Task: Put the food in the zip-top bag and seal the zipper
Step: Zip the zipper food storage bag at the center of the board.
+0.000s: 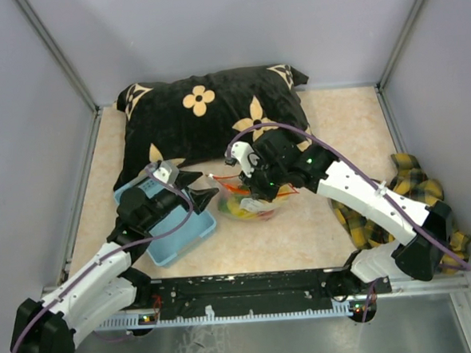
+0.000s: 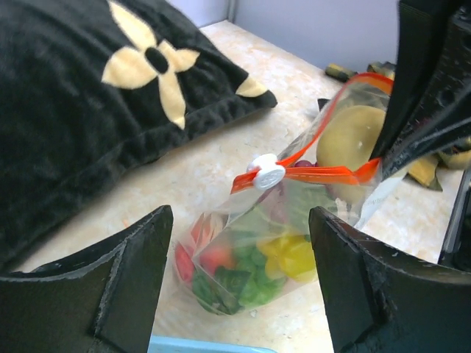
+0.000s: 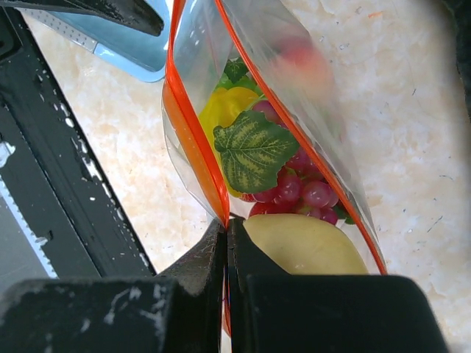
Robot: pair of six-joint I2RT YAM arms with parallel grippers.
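Left gripper (image 1: pixel 198 187): jaws spread wide, empty, just beside the pouch.
Clear plastic zip-top bag (image 1: pixel 245 205): between both grippers, toy fruits (image 2: pixel 257 268) inside, red zipper strip (image 2: pixel 327 173) partly parted.
Right gripper (image 3: pixel 227 239): pinched tight on that strip.

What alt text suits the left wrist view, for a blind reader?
A clear zip-top bag of toy fruit, red zipper partly open, is pinched by the right gripper. The open left gripper frames it; a black pillow lies beside.

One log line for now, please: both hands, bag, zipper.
left hand: open, facing zip-top bag | right hand: shut on one side of zipper | food: inside bag | zipper: unsealed, mouth gaping
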